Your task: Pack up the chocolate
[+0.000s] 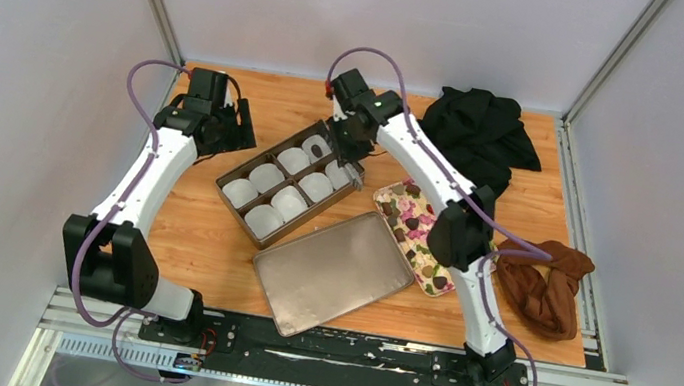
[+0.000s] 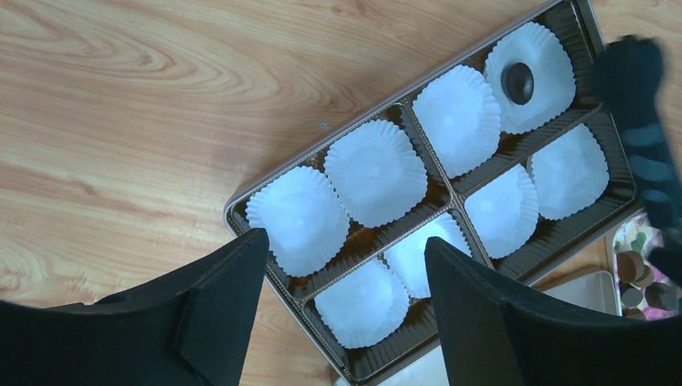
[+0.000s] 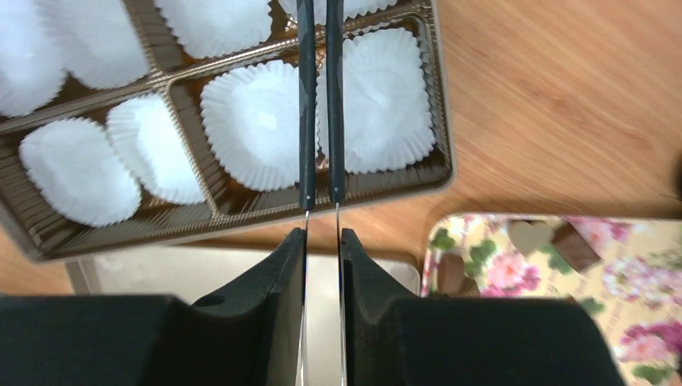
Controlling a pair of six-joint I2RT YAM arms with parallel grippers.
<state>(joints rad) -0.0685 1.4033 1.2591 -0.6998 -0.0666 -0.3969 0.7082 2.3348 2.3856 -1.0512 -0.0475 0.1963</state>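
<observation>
A brown box holds several white paper cups. One round dark chocolate lies in the far corner cup; it also shows in the left wrist view. More chocolates lie on the floral tray. My right gripper hovers over the box's far end, shut on thin black-sleeved tweezers whose tips run out of the right wrist view. My left gripper is open and empty beside the box's left end, with its fingers spread above the bare table.
A flat metal lid lies in front of the box. A black cloth sits at the back right. A rust-brown cloth lies at the right edge. Bare wooden table lies to the left of the box.
</observation>
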